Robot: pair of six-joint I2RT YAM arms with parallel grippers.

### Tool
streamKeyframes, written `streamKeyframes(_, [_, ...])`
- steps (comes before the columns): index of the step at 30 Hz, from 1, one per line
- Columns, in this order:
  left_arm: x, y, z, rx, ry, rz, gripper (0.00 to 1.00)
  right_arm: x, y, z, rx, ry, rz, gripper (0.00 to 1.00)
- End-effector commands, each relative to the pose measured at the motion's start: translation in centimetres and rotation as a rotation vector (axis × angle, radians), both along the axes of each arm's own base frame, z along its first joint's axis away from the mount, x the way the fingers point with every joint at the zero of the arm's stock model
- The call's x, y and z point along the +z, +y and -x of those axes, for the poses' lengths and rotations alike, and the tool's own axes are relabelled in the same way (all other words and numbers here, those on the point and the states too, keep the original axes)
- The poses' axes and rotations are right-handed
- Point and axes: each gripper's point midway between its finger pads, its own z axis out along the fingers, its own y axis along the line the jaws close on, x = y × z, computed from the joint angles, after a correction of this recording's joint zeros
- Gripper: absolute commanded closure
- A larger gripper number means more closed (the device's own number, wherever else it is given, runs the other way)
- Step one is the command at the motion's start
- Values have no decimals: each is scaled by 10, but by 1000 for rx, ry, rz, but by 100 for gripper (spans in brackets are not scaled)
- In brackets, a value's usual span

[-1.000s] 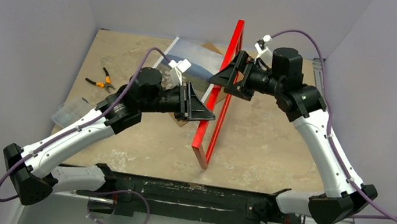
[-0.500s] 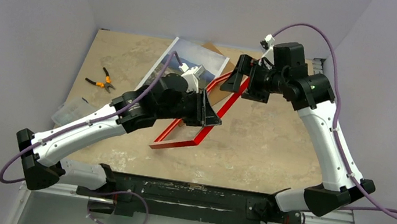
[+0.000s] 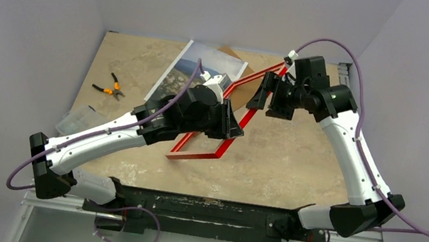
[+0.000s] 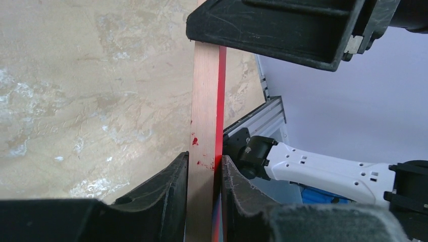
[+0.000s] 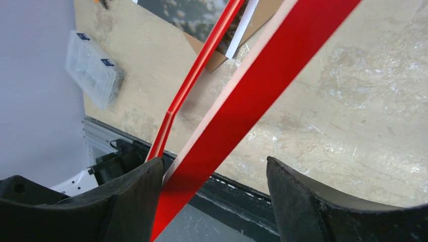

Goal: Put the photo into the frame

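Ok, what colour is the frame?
Bright red; the frame shows best in the right wrist view.

You've got the frame [image 3: 194, 157] slanting across mid-table, blocking the straight path between arms. The left arm [image 3: 101, 140] lies over its left side. Far centre is taken by the photo [image 3: 198, 62] on a brown board [image 3: 229, 50]; pliers [image 3: 110, 87] and plastic box [image 3: 76, 119] sit along the left. The tabletop [image 3: 294, 164] right of the frame is your open passage
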Motion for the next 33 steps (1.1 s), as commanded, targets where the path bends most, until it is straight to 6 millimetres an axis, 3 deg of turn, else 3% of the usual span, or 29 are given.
streamKeyframes(1, [26, -2, -12, 54, -59, 33, 100, -6, 4, 1, 11, -9, -67, 31])
streamKeyframes(6, [20, -10, -13, 41, -47, 19, 100, -2, 29, 1, 35, 12, -235, 43])
streamKeyframes(11, [16, -20, -12, 16, -35, 10, 100, 2, 32, -4, 13, -2, -268, 52])
streamKeyframes(13, [16, -24, -11, -2, -34, 11, 100, 2, 29, -7, 6, -12, -253, 63])
streamKeyframes(15, [17, -25, -9, -17, -36, 10, 99, 0, 26, -9, -1, -16, -227, 81])
streamKeyframes(16, [18, -25, -9, -21, -40, 10, 94, -1, 24, -10, -2, -19, -216, 86])
streamKeyframes(18, [20, -23, -8, -28, -50, 10, 74, -2, 21, -12, -1, -27, -200, 94])
streamKeyframes(19, [23, -22, -7, -33, -59, 14, 53, -2, 19, -13, 1, -30, -194, 98])
streamKeyframes(22, [33, -17, -3, -52, -90, 41, 26, -4, 14, -14, 11, -41, -171, 100])
streamKeyframes(24, [40, -13, 0, -68, -112, 72, 19, -5, 9, -15, 13, -47, -154, 100])
streamKeyframes(27, [40, 0, -2, -64, -107, 100, 16, -8, 1, -16, 16, -55, -131, 100])
streamKeyframes(30, [18, 24, -16, -14, -62, 85, 16, -14, -5, -16, 28, -62, -105, 100])
streamKeyframes(33, [-20, 53, -28, 47, 17, 19, 17, -25, -12, -16, 46, -59, -57, 100])
